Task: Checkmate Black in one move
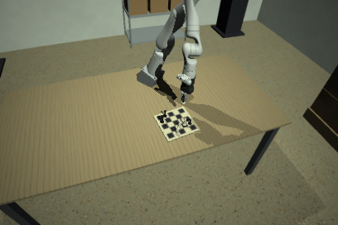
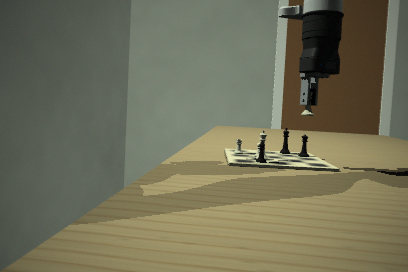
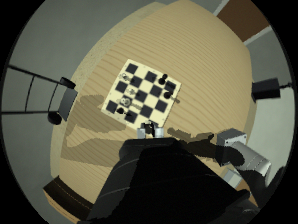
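A small chessboard (image 1: 169, 136) (image 2: 320, 165) (image 3: 119, 78) lies on the wooden table, with several black and white pieces on it. Two black pieces (image 2: 285, 141) (image 2: 303, 146) stand at its far side, and a white pawn (image 2: 239, 145) at its left edge. My gripper (image 1: 184, 98) (image 2: 308, 97) (image 3: 148, 127) hangs high above the table, over the board's far part. It is shut on a small white piece (image 2: 307, 112), whose base shows below the fingertips. The held piece is mostly hidden in the wrist view.
The arm's base (image 1: 146, 75) is bolted to the table behind the board. A shelf with cardboard boxes (image 1: 142, 1) and a dark pedestal (image 1: 233, 7) stand beyond the table. A brown door (image 2: 360, 66) is in the background.
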